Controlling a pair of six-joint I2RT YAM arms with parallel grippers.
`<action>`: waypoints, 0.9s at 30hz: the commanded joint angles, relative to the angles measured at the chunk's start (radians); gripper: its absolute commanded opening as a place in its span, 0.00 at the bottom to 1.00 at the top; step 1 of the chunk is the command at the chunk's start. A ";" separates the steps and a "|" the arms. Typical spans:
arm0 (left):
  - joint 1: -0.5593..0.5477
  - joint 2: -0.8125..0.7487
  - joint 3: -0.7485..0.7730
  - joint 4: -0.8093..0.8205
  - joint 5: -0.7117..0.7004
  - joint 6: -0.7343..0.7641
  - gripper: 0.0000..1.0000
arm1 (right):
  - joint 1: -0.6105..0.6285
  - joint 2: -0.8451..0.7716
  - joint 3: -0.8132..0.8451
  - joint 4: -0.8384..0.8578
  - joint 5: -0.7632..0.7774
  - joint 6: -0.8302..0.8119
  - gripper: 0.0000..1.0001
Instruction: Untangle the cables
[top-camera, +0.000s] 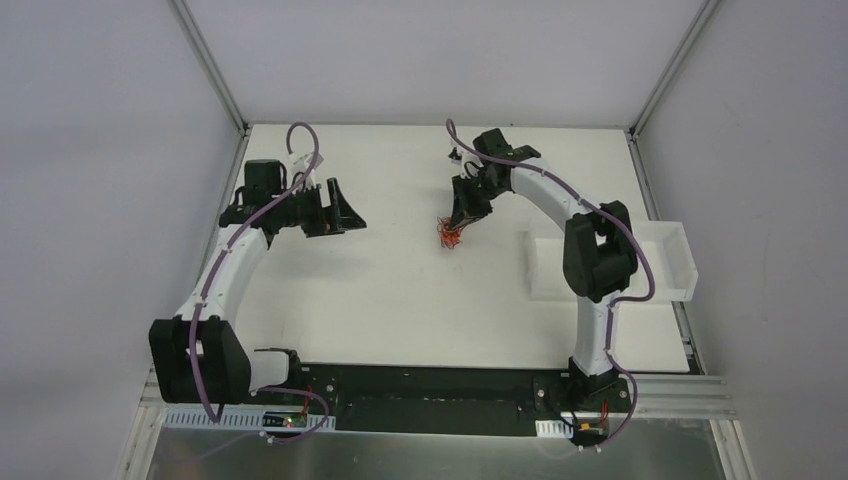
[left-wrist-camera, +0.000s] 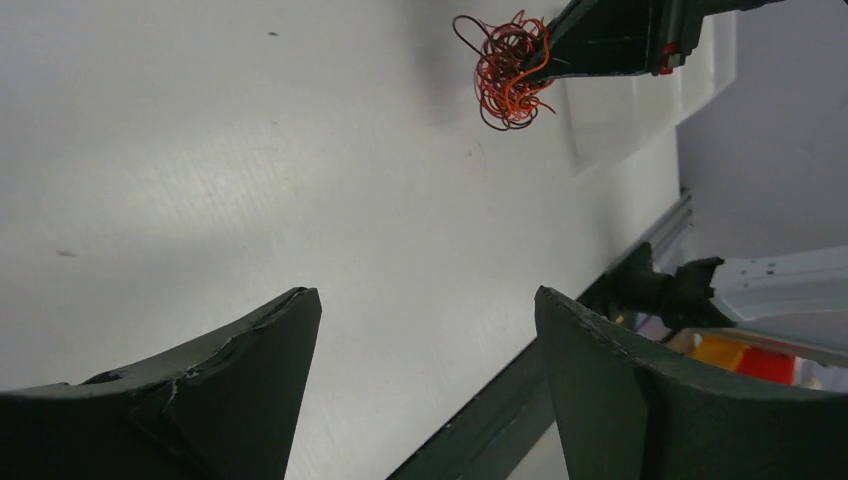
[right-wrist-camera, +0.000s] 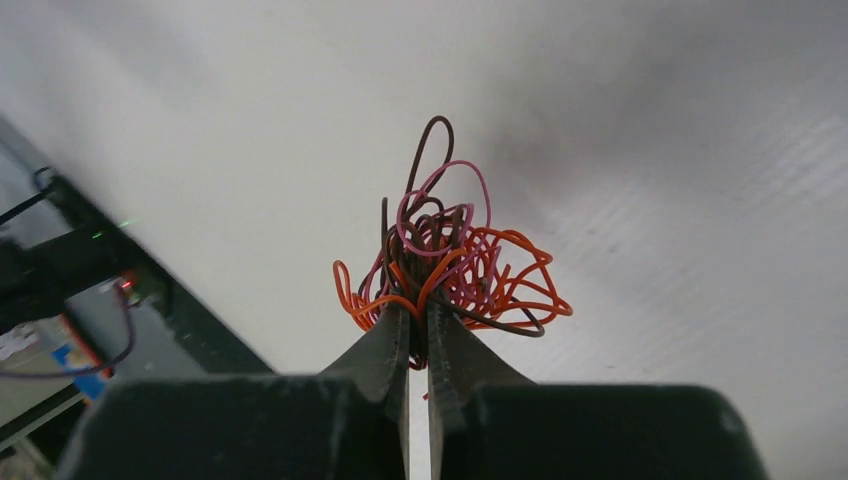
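White table (top-camera: 400, 300); right end effector (right-wrist-camera: 418, 315) pinches the cables (right-wrist-camera: 460, 265) at its tips, left end effector (left-wrist-camera: 425, 295) wide.

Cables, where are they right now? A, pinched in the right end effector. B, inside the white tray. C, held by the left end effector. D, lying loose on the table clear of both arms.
A: the right end effector is shut on the cables, while the left end effector stands open and away from them.
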 joint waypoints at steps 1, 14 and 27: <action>-0.072 0.058 -0.040 0.188 0.222 -0.154 0.80 | 0.037 -0.151 -0.010 0.057 -0.321 0.070 0.00; -0.285 0.194 -0.143 0.617 0.252 -0.412 0.69 | 0.159 -0.205 -0.076 0.178 -0.690 0.230 0.00; -0.289 0.043 -0.270 0.530 0.267 -0.343 0.00 | 0.155 -0.289 -0.230 0.232 -0.595 0.246 0.00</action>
